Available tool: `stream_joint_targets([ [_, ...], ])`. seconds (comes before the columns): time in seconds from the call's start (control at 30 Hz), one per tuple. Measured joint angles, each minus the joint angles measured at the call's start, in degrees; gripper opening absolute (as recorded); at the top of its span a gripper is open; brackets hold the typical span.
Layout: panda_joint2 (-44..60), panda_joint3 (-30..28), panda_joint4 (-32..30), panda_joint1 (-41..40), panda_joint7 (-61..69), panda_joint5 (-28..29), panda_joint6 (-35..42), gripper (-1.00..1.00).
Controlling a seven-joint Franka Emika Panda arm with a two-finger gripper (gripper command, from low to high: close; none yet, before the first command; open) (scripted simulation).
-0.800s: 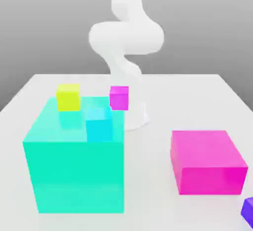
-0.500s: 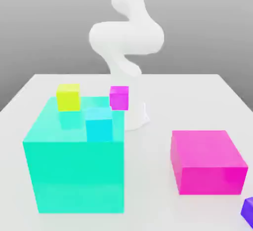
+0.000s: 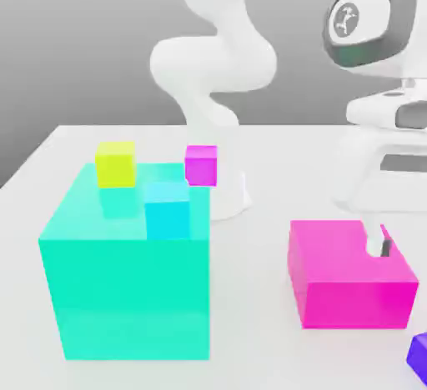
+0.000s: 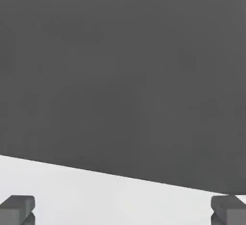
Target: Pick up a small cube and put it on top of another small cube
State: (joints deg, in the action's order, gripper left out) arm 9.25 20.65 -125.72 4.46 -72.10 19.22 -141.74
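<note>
The small cube (image 3: 419, 357), glossy indigo-purple, sits on the tabletop (image 3: 250, 297) at the lower corner on the exterior view's right, cut by the picture's edge and just beside the near corner of the large magenta block (image 3: 350, 276).

In the exterior view the white hand of the arm hangs over the far side of that magenta block, and a dark fingertip (image 3: 384, 247) shows in front of the block's top face. The small cube therefore lies nearer the camera than the tool and lower, with the magenta block between them. A cube has no long axis, so finger alignment to its faces is the only orientation concern.

The tool (image 4: 123, 209) holds nothing: the hand view shows its two dark fingertips spread to opposite edges of the picture, with bare tabletop between them.

The small magenta cube (image 3: 201, 165) rests by the far edge of the big teal block (image 3: 125, 272), near a small yellow cube (image 3: 115, 163) and a small cyan cube (image 3: 168, 207).

The exterior view gives the layout of cubes; the hand view gives the finger spread and looks across white surface to a grey backdrop.
</note>
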Motion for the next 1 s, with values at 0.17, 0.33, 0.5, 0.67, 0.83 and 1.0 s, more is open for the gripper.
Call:
stream_joint_targets([
  [0.17, 9.4, 1.3, 0.9, 3.2, -2.9, 0.5, -2.6, 0.00],
  [0.33, 18.5, 1.5, 2.1, 6.5, -5.2, 0.9, -6.6, 0.00],
  [0.5, 24.4, -1.5, 3.5, 9.1, -7.4, 3.9, -10.8, -1.00],
  [0.67, 24.5, -1.6, 3.5, 9.2, -7.3, 3.8, -10.9, -1.00],
  [0.83, 15.5, 1.1, 1.3, 5.7, -4.4, -0.9, -4.1, -1.00],
  [1.0, 6.5, -2.4, -0.9, 1.3, -4.4, -2.7, 3.3, -1.00],
])
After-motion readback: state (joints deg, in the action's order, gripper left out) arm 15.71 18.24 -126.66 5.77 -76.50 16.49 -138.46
